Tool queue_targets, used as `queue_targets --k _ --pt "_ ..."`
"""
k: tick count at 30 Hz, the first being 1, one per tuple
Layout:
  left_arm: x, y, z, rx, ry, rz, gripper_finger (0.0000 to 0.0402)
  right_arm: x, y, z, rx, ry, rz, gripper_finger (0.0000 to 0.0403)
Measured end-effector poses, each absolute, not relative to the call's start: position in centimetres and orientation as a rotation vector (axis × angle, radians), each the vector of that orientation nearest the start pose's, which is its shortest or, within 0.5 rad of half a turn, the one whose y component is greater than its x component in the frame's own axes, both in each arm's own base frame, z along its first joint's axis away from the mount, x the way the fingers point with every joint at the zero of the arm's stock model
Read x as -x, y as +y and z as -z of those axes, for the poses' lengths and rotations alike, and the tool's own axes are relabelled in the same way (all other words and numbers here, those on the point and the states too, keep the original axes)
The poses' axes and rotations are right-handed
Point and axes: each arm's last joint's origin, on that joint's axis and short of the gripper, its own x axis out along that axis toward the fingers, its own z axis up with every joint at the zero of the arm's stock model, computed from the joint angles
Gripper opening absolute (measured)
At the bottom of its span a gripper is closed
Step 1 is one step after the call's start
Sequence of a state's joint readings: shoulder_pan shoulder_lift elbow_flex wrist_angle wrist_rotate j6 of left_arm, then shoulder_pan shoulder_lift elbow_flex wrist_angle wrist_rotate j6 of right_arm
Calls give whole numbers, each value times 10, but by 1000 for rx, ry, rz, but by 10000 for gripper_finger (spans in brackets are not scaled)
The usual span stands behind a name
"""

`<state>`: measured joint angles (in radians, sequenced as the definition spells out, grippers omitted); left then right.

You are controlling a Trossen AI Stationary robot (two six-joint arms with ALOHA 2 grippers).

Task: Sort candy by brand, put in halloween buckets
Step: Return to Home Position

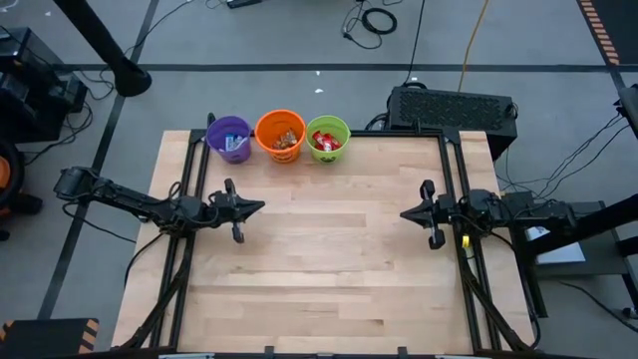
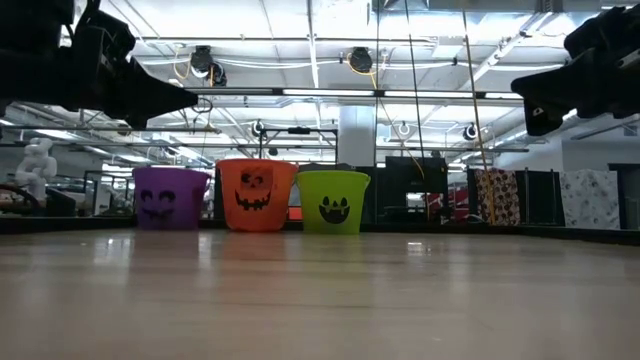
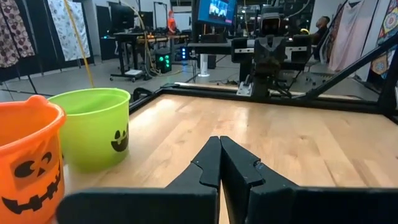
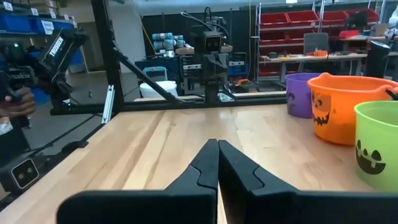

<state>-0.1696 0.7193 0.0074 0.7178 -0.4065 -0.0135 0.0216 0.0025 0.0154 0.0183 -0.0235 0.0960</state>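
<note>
The 3 pails stood upright in a row at the far edge of the table (image 1: 329,269), mouths up so things could drop in. The purple bucket (image 2: 171,197) was on the left, the orange bucket (image 2: 256,195) in the middle and the green bucket (image 2: 333,201) on the right, each just beside the next. All the candy (image 1: 283,141) that showed lay inside them: pale and blue in purple, brown in orange, red in green. It sat in heaps, too small to tell which way any bar's long side pointed. The left gripper (image 1: 261,206) and the right gripper (image 1: 403,212) were both closed on nothing. They were well apart at their own sides, with their tips facing each other. That looked like a resting pose, so the sorting seemed finished.
</note>
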Motion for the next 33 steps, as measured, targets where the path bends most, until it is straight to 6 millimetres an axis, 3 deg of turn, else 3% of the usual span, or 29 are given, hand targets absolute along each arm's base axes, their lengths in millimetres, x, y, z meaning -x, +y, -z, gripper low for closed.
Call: queue_targets --k 16,33 --pt "-139 -9 -165 -1 -12 -219 3 -97 7 -170 -76 -26 -87 0" --pt "-120 -3 -167 -7 5 -151 2 -97 7 -170 -67 -26 -86 0"
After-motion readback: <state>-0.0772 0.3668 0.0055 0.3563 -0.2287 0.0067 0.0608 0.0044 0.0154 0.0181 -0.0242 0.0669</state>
